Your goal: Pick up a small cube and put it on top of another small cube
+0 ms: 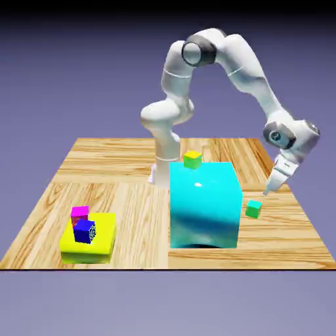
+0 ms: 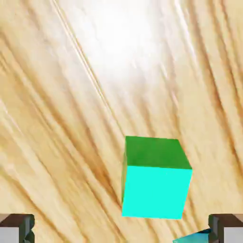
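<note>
Since the cyan block [image 1: 205, 207] is the biggest thing near the pick, I'd rate it the main collision risk. Green cube [image 1: 253, 209] sits on the table [image 1: 125, 197] just beside it, on the exterior view's right. A teal corner shows by one fingertip at the bottom edge of the hand view, probably that block; a sideways drift on descent could put a finger or the hand into it.

Arm [image 1: 246, 65] next: reach is long and the hand is tilted. If the tilt stays, the pads may meet the cube at an angle and tip it or squeeze it out. I'd square up first.

Target, the yellow-topped cube [image 1: 192, 159], looks to be up on the block near its back edge. Small landing face, high perch: come in low with the green one and you knock it off the back; release off-centre and the stack topples. Lift well over the block before crossing.

Gripper [image 2: 121, 228]: fingers spread wide, nothing in them, no contact seen with the green cube. It shows between the two tips across the view, but offset up from their line, so closing straight away would likely miss or just clip it. Needs centring, then down, then close.
</note>
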Robot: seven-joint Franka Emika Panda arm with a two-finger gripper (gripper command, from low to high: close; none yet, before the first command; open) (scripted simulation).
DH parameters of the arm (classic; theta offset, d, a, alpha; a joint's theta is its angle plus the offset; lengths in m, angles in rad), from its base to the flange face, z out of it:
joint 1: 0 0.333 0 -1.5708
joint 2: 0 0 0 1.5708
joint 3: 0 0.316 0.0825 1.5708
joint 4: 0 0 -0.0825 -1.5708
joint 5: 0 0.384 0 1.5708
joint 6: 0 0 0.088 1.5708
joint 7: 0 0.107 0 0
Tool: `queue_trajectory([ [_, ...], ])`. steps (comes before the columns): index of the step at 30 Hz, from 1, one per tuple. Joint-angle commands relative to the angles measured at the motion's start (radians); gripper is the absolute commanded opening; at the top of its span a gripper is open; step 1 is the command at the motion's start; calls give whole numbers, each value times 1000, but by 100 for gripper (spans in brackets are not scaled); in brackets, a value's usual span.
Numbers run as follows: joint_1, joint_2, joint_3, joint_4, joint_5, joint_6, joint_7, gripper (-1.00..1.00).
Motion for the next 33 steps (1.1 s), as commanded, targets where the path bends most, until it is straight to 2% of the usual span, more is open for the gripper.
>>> queue_trajectory([
  [1, 5, 33, -11, -12, -16, 43, 11, 0],
  [4, 19, 123, -41, -45, -59, 163, 40, 0],
  [5, 19, 123, -41, -45, -59, 163, 40, -100],
  [11, -11, -15, 28, 20, -19, -45, -43, -100],
  [23, -328, -94, 34, 371, -26, -566, -360, -100],
  [28, -482, -51, -143, 487, 97, -644, -302, -100],
  [33, -584, 5, -324, 544, 222, -634, -189, -100],
])
